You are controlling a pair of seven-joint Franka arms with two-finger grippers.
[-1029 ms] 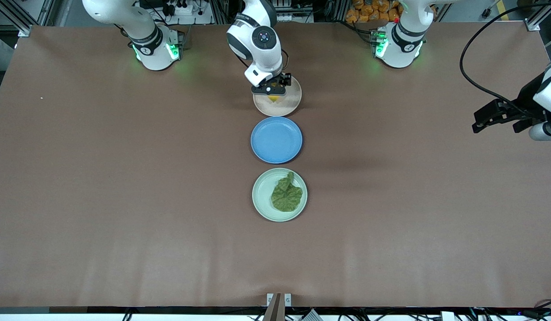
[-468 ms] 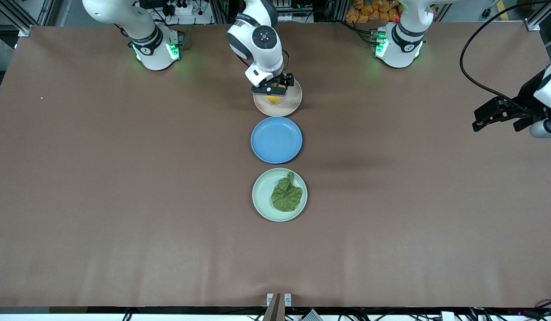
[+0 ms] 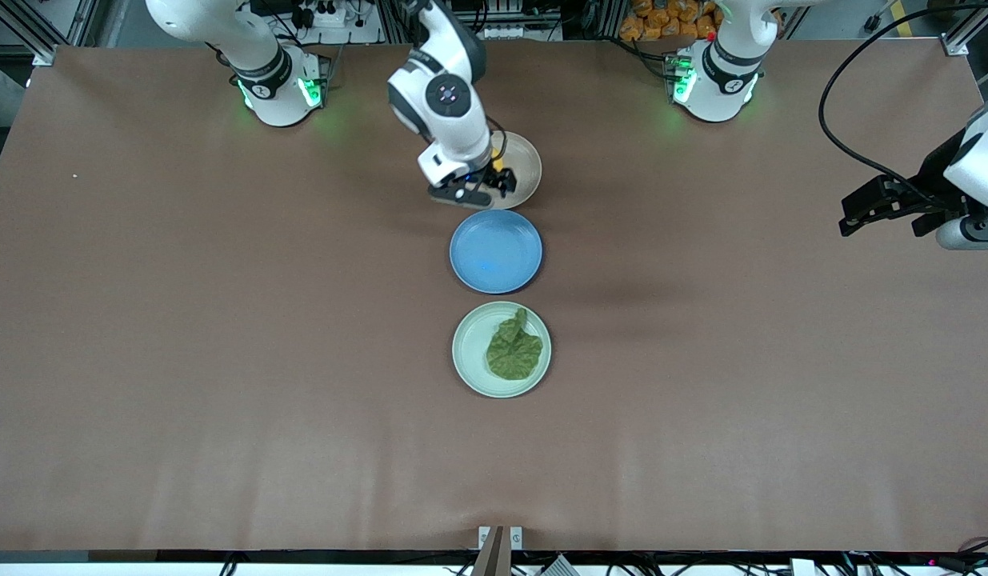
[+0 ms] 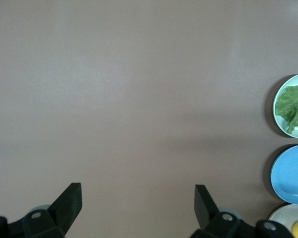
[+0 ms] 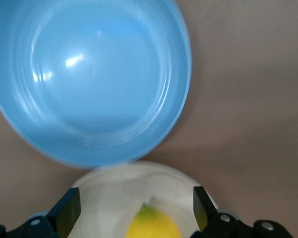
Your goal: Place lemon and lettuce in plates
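**Sitting on plates: the lemon and the lettuce**

Resting on the beige-pink plate (image 3: pixel 526 164) is the lemon (image 5: pixel 151 225). In the right wrist view it lies on the plate and nothing holds it. In the front view only a tiny yellow bit shows beside the arm.

The right gripper (image 3: pixel 471 192) hangs over the edge of the beige-pink plate that is nearest the blue plate (image 3: pixel 496 250). Its fingers (image 5: pixel 67 210) are spread wide, one on each side of the lemon, and they do not touch it.

Three plates stand in a row down the middle of the brown table (image 3: pixel 222 320). The beige-pink plate is close to the robot bases. The blue plate is next, nearer to the front camera, and it has nothing in it. The mint green plate (image 3: pixel 471 352) is nearest to the front camera.

The lettuce (image 3: pixel 514 350) lies in the mint green plate, on the side toward the left arm's end of the table. Its stem tip points toward the blue plate.

The left gripper (image 3: pixel 870 210) waits in the air over the left arm's end of the table, well apart from the plates. Its fingers (image 4: pixel 69 201) are spread wide with nothing in them.
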